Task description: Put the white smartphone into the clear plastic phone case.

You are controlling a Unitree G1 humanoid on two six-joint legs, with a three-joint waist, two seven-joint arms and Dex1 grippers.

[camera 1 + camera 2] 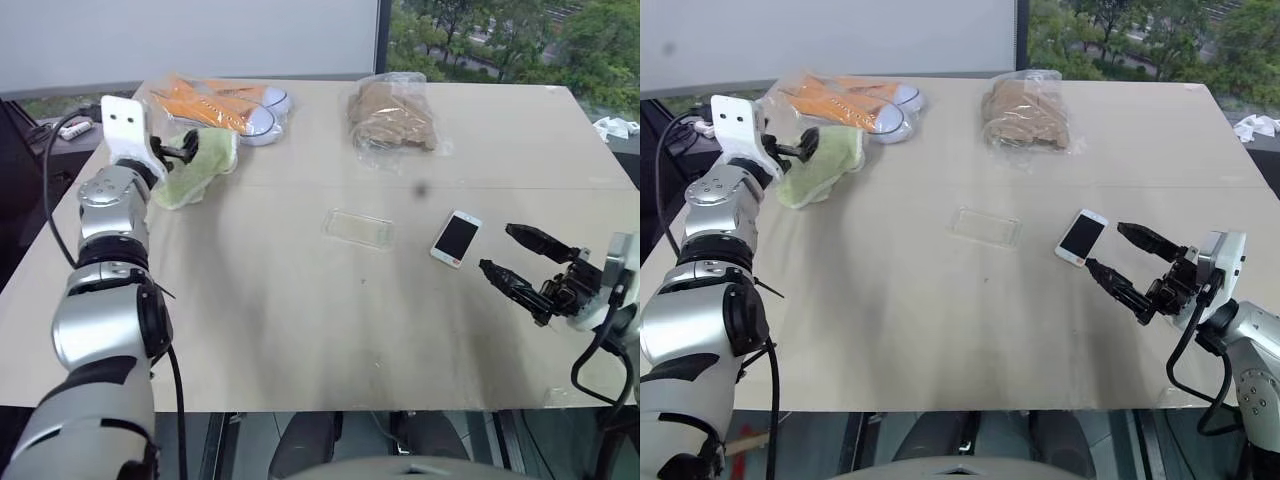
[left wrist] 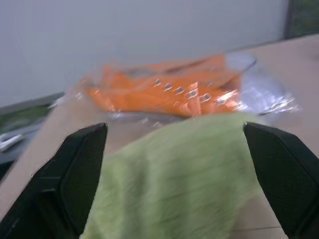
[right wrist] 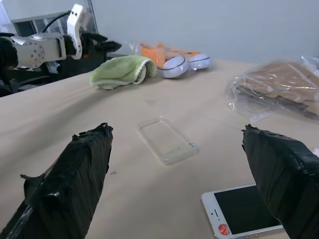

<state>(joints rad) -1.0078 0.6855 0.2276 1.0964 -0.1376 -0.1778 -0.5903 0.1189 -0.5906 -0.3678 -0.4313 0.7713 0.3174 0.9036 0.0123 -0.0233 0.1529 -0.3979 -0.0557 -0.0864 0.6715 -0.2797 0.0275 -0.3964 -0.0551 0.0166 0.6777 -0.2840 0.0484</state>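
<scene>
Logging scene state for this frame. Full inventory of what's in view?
white smartphone: 1, white with black screen, flat on table, right of centre
clear plastic phone case: 1, transparent, table centre, apart from phone
green cloth: 1, light green, far left
orange shoes in bag: 1 pair, orange and white, behind cloth
bagged brown item: 1, brown in clear plastic, far centre
table: 1, beige
left gripper: open, at the cloth
right gripper: open, beside the phone

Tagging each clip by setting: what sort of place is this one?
Probably an office or lab upstairs: a large beige table, a pale wall panel behind it, and a window overlooking treetops.
</scene>
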